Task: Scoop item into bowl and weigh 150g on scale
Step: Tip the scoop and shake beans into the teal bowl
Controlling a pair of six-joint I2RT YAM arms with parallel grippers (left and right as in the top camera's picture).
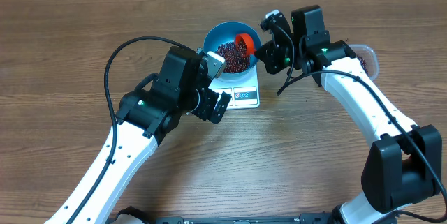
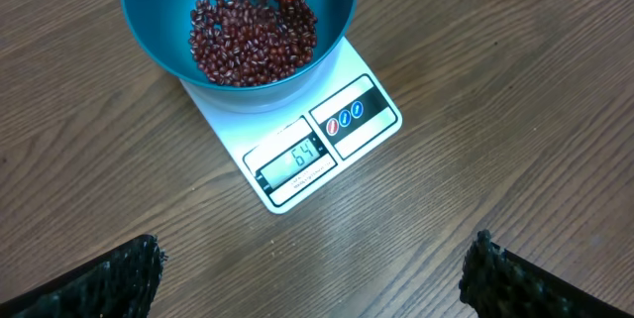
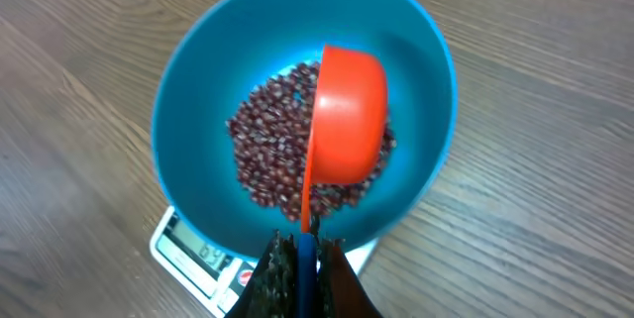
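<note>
while the scoop is tipped over the bowl, we record the scene as follows. the wooden table [image 1: 70,42] carries everything. the white scale [image 2: 327,145] lies flat near its middle, and its display shows what we read as 64, which we judge well short of the target. the blue bowl [image 3: 188,90] sits on the scale, covering its far half. a clear tub [image 1: 367,55] stands to the right, partly hidden behind the right arm.

the orange scoop [image 3: 347,120] hangs inside the bowl's rim, turned on its side, with beans showing at its lip in the left wrist view. the beans [image 2: 253,41] lie in a loose heap on the bowl's floor.

handling, in our judgement: the beans are small, hard, glossy and free-running. they will roll and scatter if dropped from height, and cannot be pinched singly. they should be moved only in the scoop, held by its thin handle and poured slowly near the target.

tools: the right gripper [image 3: 305,259] is clamped on the scoop's handle, fingers together. the left gripper [image 2: 312,283] hangs over the table just beside the scale, jaws fully apart, holding and touching nothing.
</note>
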